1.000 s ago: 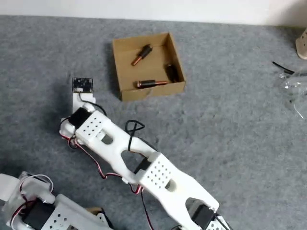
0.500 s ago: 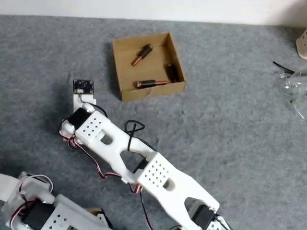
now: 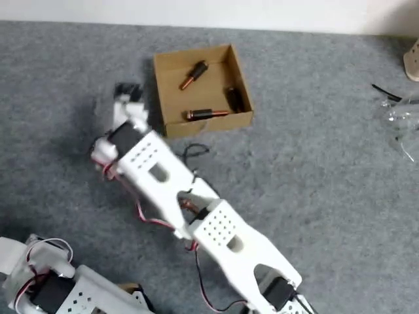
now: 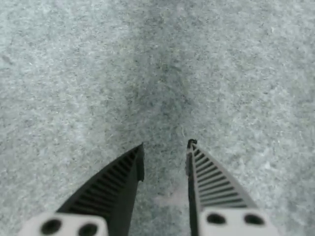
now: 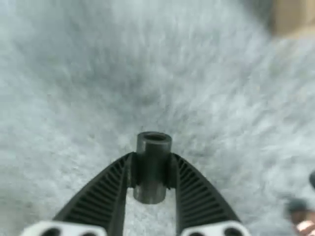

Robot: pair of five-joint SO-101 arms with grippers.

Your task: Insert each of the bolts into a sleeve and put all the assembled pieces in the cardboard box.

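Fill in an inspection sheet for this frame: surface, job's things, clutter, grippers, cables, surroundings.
Surface: grey carpet.
Job's things: box holds two assembled pieces and a lone black sleeve; one black sleeve is held outside it.
Clutter: clear plastic item and beige object at the table's edge.
Grippers: right gripper shut on the sleeve, near the box; left gripper open over carpet.
Cables: red and black wires along the right arm.
Surroundings: white wall.

No readable text, no labels or numbers
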